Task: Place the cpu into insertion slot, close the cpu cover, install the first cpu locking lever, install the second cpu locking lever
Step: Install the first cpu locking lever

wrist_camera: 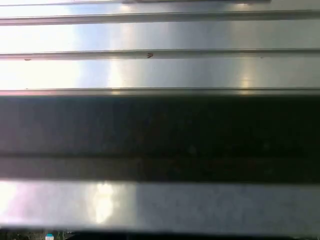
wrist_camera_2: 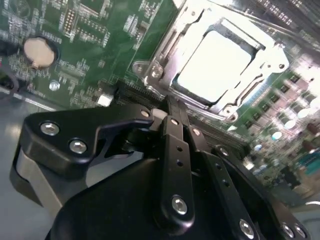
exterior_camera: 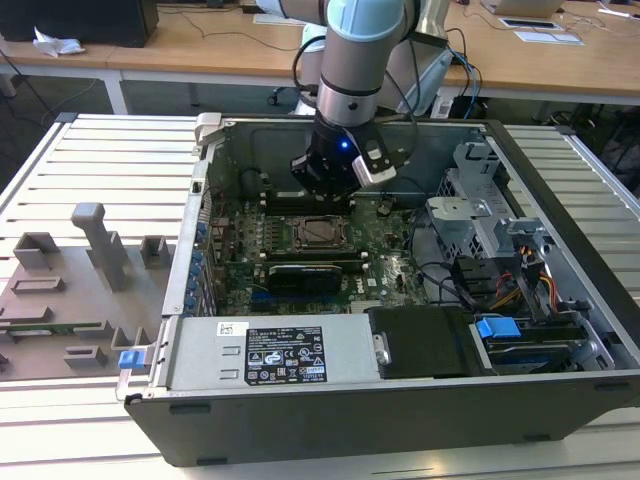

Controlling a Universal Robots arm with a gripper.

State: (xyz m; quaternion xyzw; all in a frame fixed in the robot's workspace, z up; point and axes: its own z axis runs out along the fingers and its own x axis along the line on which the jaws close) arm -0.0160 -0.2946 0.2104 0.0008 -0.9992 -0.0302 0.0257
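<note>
Second wrist view: one cpu (wrist_camera_2: 212,62) seated under one cpu cover (wrist_camera_2: 172,40); jaws closed, empty.

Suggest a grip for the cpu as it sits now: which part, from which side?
Judging by the second wrist view, the cpu lies flat in the insertion slot, with the cpu cover framing its edges. Only its flat top is exposed, so side pinching looks blocked; lift the cover first, then come from above.

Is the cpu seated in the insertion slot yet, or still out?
In: the second wrist view shows the cpu lying flat inside the insertion slot, framed by the cpu cover.
</note>
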